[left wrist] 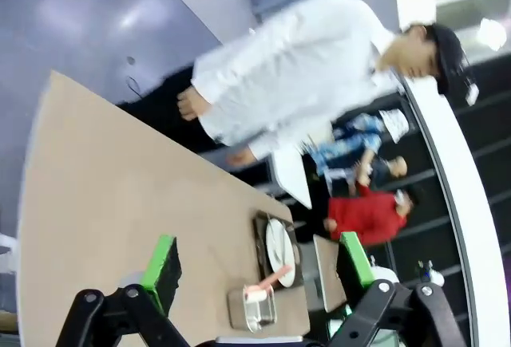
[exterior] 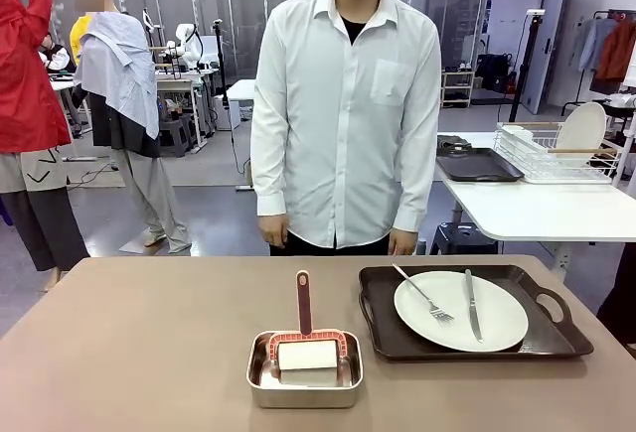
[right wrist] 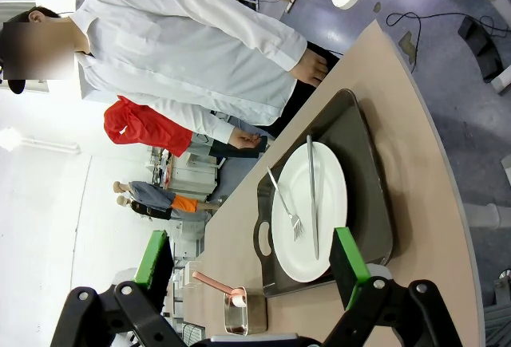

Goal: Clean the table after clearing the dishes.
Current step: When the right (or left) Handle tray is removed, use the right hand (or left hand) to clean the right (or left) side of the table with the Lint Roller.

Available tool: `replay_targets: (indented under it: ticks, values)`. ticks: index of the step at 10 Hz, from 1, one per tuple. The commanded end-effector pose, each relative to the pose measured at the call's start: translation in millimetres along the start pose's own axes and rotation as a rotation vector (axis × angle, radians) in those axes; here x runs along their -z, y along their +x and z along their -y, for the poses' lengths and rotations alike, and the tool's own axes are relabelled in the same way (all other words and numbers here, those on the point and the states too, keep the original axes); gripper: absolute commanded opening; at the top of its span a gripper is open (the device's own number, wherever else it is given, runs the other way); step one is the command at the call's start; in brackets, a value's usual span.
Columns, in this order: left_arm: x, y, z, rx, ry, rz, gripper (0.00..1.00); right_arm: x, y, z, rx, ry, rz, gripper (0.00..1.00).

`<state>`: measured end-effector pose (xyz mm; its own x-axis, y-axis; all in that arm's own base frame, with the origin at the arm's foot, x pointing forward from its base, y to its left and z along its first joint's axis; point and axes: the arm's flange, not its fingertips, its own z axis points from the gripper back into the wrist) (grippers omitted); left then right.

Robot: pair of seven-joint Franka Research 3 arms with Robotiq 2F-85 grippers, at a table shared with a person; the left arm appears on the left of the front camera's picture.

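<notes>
Left gripper [left wrist: 257, 261]: jaws wide, empty, above the matte beige-brown bench [exterior: 129, 353].
Right gripper [right wrist: 250, 259]: jaws wide, empty.
Dishes: round white plate [exterior: 502, 318] carrying metal fork [exterior: 425, 298] and knife [exterior: 472, 308], on dark brown handled tray [exterior: 383, 338], right of centre.
Pan: small rectangular steel pan [exterior: 258, 377], near centre, just left of tray, holds red-handled white roller [exterior: 305, 356].

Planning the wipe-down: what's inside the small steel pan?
A white roller with a reddish frame, its handle pointing toward the person. The floor of the pan beneath it is hidden.
</notes>
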<state>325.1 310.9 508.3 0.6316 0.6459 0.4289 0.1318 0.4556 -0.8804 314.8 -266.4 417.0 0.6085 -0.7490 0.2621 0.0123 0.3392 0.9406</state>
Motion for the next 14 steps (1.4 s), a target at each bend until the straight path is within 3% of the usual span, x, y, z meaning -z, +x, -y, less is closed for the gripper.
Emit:
replay_targets:
  ticks: [1, 2, 14]
  values:
    - [14, -14, -6, -0.001, 0.07, 0.08, 1.0, -3, -2, 0, -0.006, 0.007, 0.003, 1.0]
    - [0, 0, 0, 0.0, 0.0, 0.0, 1.0, -3, -2, 0, -0.006, 0.007, 0.003, 1.0]
    - [0, 0, 0, 0.0, 0.0, 0.0, 1.0, -3, -2, 0, -0.006, 0.007, 0.003, 1.0]
